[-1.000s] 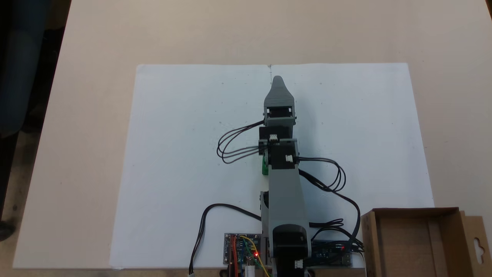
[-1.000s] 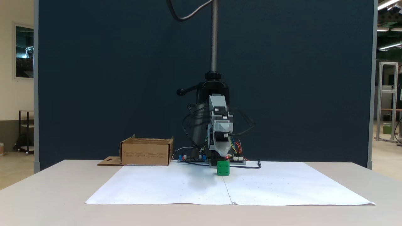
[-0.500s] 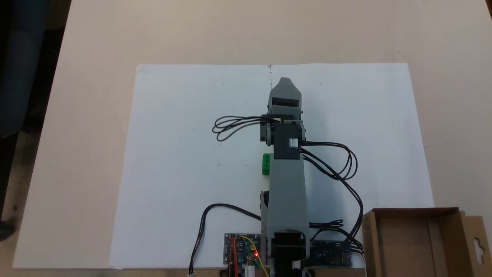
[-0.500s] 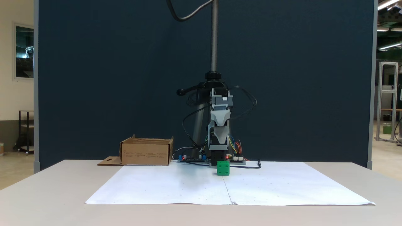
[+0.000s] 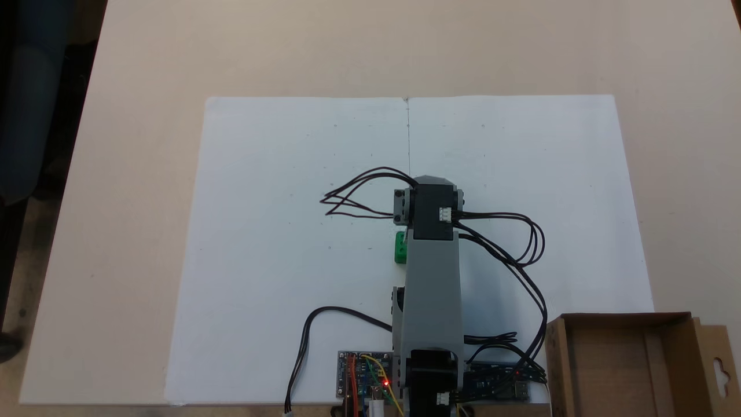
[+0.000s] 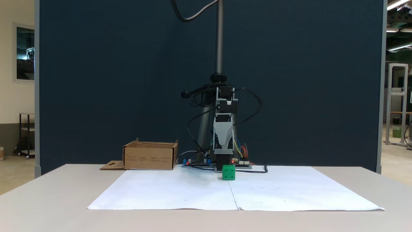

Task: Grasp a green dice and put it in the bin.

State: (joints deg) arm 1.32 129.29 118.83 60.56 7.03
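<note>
Fixed views, two of them, one looking down from above and one level with the table from the front. From above the arm point(image 5: 431, 289) covers most of the dice point(image 5: 400, 248), leaving a green sliver at its left edge, and it folds over its own gripper. From the front the gripper point(image 6: 223, 146) hangs pointing down, a grey wedge above the dice point(image 6: 228, 172) and apart from it; I see a single grey face, the jaws one behind the other, so I cannot tell whether the claw is spread or pressed together. One dice, sitting on the white paper point(image 5: 278, 231) near the centre crease, just in front of the arm's base. One bin point(image 5: 631, 359), off the paper beside the base: at the lower right corner from above, cut off by the bottom edge, and at the left from the front point(image 6: 150, 156), where its inside is hidden behind the near wall. Its flap point(image 5: 718, 365) with the hang-hole lies on the outer side. Two circuit boards point(image 5: 365, 376) flank the base, red lights on, partly under black cables point(image 5: 521, 272). The pips are small, four on the face seen from the front.
</note>
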